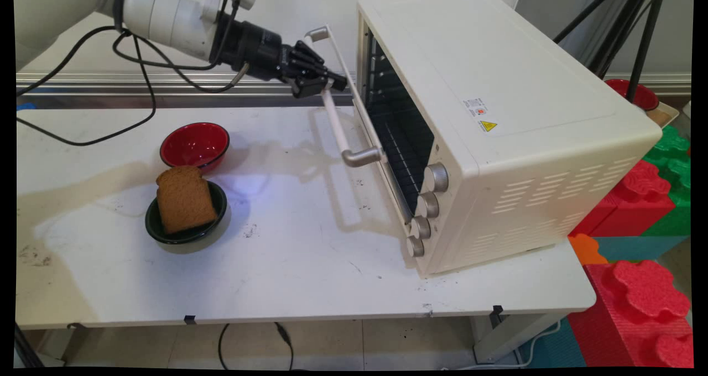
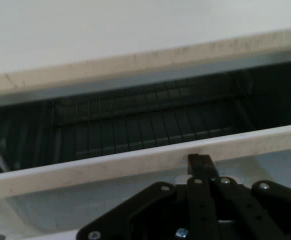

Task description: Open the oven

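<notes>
The black gripper (image 1: 332,83) is up at the toaster oven's door handle (image 1: 337,123), a long pale bar with grey end brackets, and its fingers (image 1: 323,77) are drawn tight together on the bar near its far end, gripping it. In the hand view the fingers (image 2: 199,162) rise closed against the cream top edge of the door (image 2: 135,162), with no gap showing between them. Straight ahead of the fingertips, past that edge, the dark cavity of the cream toaster oven (image 1: 498,116) lies open, and its wire rack (image 2: 135,130) runs across inside. The glass door (image 1: 381,149) hangs tilted out from the oven front, partly open, hinged low. Along the oven front, beyond the handle's near end, four silver knobs (image 1: 426,210) stand in a column. Well below the fingers, on the white table (image 1: 310,265), a red bowl (image 1: 194,145) sits empty, and just beside it a dark green bowl (image 1: 186,221) holds a brown slice of bread (image 1: 185,199) that leans up out of it. Both bowls are well apart from the gripper and from the oven. Black cables (image 1: 133,61) loop down behind the wrist.
</notes>
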{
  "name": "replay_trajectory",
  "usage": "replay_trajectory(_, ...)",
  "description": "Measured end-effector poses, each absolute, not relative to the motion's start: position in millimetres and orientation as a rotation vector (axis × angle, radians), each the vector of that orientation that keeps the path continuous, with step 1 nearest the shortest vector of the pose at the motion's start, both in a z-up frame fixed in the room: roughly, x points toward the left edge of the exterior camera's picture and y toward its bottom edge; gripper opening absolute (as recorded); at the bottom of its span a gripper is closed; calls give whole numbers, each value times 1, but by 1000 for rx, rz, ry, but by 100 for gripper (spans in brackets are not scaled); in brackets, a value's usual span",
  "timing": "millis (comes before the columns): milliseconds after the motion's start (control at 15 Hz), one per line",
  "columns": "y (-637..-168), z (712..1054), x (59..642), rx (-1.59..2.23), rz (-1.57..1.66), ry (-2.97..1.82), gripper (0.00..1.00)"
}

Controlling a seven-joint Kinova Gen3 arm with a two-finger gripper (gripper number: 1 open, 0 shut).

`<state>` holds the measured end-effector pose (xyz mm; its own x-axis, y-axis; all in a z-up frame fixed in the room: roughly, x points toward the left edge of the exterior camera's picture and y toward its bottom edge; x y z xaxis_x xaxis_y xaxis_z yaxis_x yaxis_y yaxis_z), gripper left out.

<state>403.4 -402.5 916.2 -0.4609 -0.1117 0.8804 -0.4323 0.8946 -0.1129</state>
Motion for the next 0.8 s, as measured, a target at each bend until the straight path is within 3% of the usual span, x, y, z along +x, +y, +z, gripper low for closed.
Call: replay_trajectory(800,-372,881,440,452,336,-2100,0)
